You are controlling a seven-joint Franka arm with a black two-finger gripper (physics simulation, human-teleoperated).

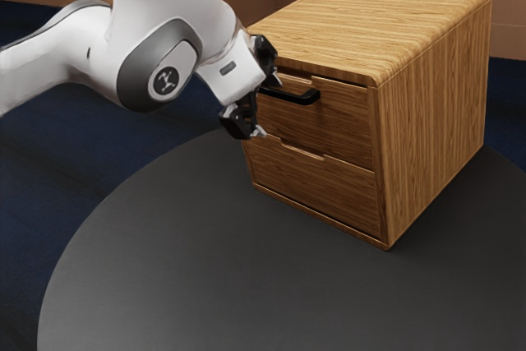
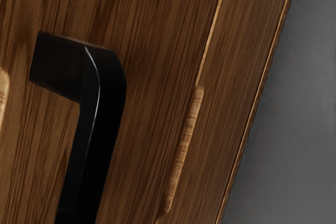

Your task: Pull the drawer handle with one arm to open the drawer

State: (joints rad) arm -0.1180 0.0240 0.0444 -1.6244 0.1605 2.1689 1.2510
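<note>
Black table (image 1: 205, 277), drawer cabinet (image 1: 427, 121), navy floor (image 1: 49, 195)

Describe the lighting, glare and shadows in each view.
Exterior view: light falls from above, so the top of the cabinet is brightest and its drawer fronts are dimmer; the table looks matte, without glare. Wrist view: a thin bright highlight runs along the black handle, and the wood beside it darkens in shadow.

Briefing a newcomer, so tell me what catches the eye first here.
The wooden cabinet dominates, standing on the dark round table. At its upper drawer, the robot's hand sits open around the end of the black handle, seen close up in the wrist view.
</note>
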